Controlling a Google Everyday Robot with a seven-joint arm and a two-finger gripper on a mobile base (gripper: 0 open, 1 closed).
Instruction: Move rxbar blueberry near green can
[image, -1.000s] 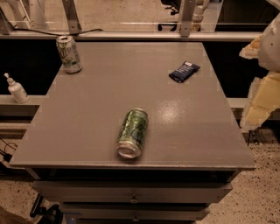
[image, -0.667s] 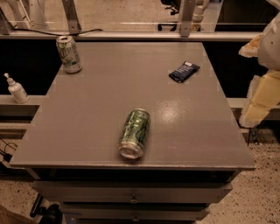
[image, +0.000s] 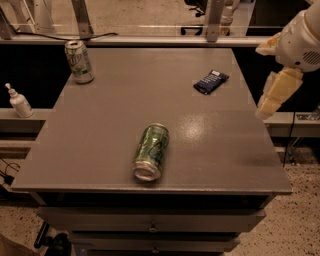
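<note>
1. Surface: grey flat top over drawers. Clock directions below are read from its centre, with 12 o'clock at the far edge.

2. Gripper: cream-coloured, on the arm off the right edge at 3 o'clock. It hangs above surface level, well apart from every item. The jaws are fully open, and nothing shows between them.

3. Green can: lies on its side at 6 o'clock near the front edge, with 1 silver end toward the camera. As a judgement, it is round and free to roll if knocked.

4. Whitish can: upright at 10 o'clock by the far left corner. It has green lettering and is not the target.

5. Pump bottle: small and white, on a lower ledge off the surface at 9 o'clock.

6. Rxbar blueberry: a dark navy wrapper with white lettering, lying flat at 2 o'clock near the right edge and turned askew. The green can lies toward 7 o'clock from it, well apart.
- Handling, judged: light, thin, slightly pliable, with a slick film wrapper.
- It sits low, so the jaws must come right down to the surface.
- Take hold across the 2 long edges at mid-length, not at the crimped ends, which would fold and slip.
- Set it down beside the can without nudging the can.
</note>
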